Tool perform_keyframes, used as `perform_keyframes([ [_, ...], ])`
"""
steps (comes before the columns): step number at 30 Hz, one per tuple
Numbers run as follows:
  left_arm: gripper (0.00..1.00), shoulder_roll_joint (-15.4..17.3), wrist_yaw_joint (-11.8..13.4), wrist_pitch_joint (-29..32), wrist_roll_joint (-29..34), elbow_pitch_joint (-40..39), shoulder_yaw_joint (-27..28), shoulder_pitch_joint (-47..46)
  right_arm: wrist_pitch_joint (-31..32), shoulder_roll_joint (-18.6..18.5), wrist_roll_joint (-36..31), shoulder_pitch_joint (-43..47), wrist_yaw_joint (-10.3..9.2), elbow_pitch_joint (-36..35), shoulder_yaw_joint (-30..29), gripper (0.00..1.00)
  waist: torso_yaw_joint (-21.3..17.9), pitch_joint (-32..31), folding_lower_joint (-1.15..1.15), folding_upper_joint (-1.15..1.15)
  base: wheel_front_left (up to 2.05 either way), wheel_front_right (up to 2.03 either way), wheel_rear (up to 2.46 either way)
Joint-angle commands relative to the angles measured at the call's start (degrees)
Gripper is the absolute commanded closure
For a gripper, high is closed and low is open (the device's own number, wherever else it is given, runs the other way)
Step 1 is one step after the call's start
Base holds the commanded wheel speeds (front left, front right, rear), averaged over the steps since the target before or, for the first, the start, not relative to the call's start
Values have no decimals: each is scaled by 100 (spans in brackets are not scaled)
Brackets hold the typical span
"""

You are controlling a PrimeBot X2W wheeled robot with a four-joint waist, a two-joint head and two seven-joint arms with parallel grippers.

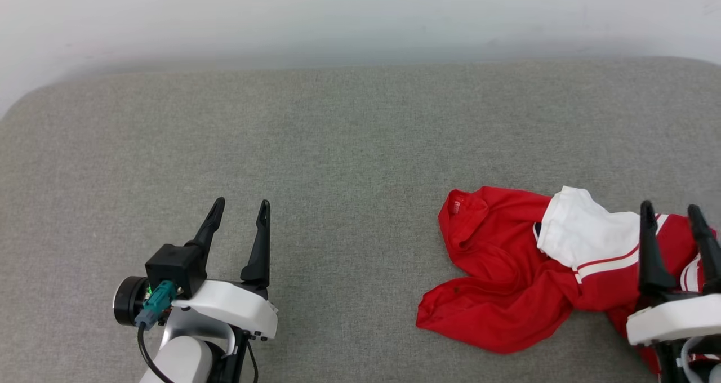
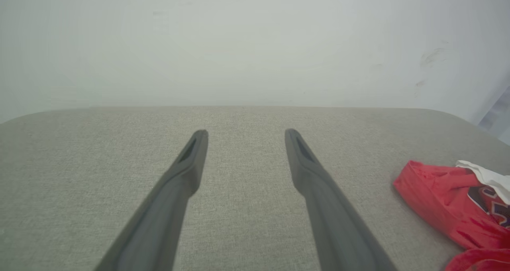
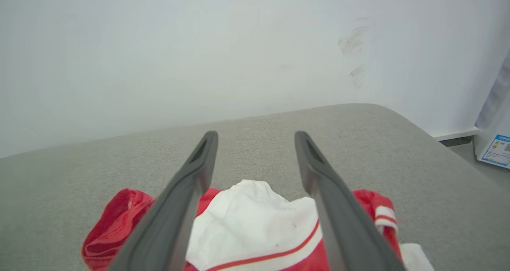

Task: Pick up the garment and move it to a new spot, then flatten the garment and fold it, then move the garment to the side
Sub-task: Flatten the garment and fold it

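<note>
while the garment (image 1: 507,270) lies crumpled at the cushion's (image 1: 338,146) right, the right gripper (image 1: 670,205) hangs over it, 2 fingers spread, empty — the left gripper (image 1: 241,201), likewise spread, well apart; neck tag (image 1: 457,206) unreadable.

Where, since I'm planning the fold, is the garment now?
In the head view the garment lies crumpled at the grey surface's lower right, under the right gripper.

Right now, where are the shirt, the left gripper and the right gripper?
shirt (image 1: 495,281), head view, red body fabric.
left gripper (image 1: 242,201), head view, midway between its fingertips.
right gripper (image 1: 670,205), head view, midway between its fingertips.
</note>
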Motion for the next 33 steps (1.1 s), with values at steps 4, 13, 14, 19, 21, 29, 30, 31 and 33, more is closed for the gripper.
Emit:
perform_keyframes([
  [4,0,101,-8,160,9,-69,-38,-42,53,57,-40,305,-4,-456,323,0,-100,-114,0,0,0,0,0],
  [13,0,45,-566,1311,23,-68,-717,-929,267,72,61,575,-4,-1067,706,0,-557,58,0,0,0,0,0],
  [14,0,20,-641,1493,19,-25,-830,-1048,295,70,92,577,-4,-1087,749,0,-635,99,0,0,0,0,0],
  [19,0,-112,-1027,2345,72,308,-1345,-1679,280,73,110,448,-4,-1201,856,0,-977,367,0,0,0,0,0],
  [21,0,-160,-1150,2607,117,477,-1556,-1921,242,72,149,409,-4,-1231,884,0,-1085,496,0,0,0,0,0],
  [29,0,-93,-1411,3618,190,1403,-2194,-2784,57,72,396,239,-4,-1101,1031,0,-1498,949,0,0,0,0,0],
  [30,0,-72,-1430,3751,193,1525,-2266,-2865,41,72,431,234,-4,-1080,1033,0,-1551,985,0,0,0,0,0],
  [31,0,-55,-1433,3857,167,1633,-2338,-2931,0,71,457,226,-4,-1055,1032,0,-1596,1014,0,0,0,0,0],
  [33,0,17,-1463,4107,161,1821,-2540,-3058,-51,72,487,232,-4,-989,1017,0,-1658,1050,0,0,0,0,0],
])
